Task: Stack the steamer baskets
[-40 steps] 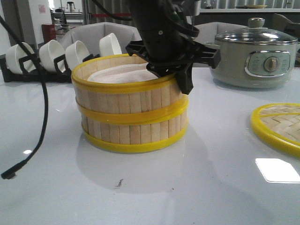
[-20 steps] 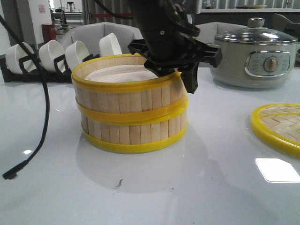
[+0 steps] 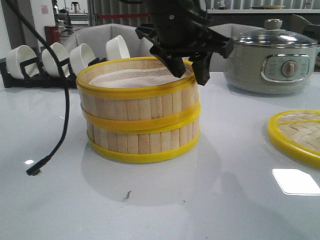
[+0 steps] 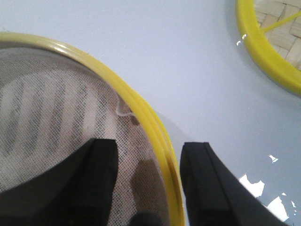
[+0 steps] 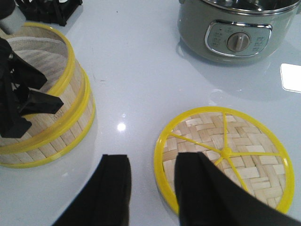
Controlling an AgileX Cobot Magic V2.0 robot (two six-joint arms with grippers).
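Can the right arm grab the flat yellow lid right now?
Probably yes. The right gripper hangs open well above the lid, which lies alone on the table with nothing between them.

Brightness: all three views are evenly bright, the white table (image 3: pixel 240 200) glossy.
Glare: a hard white rectangle sits at 4 o'clock in the front view; the right wrist view has one at 3 o'clock and a small dot near centre.
Shadows: a soft grey shadow spreads toward 6 o'clock from the steamer baskets (image 3: pixel 140 120) (light comes from overhead).
Focus: the left gripper (image 4: pixel 148 183) fingers are blurred in the left wrist view; the liner mesh shows moiré.
Background: the front view's far room is slightly soft and washed out.
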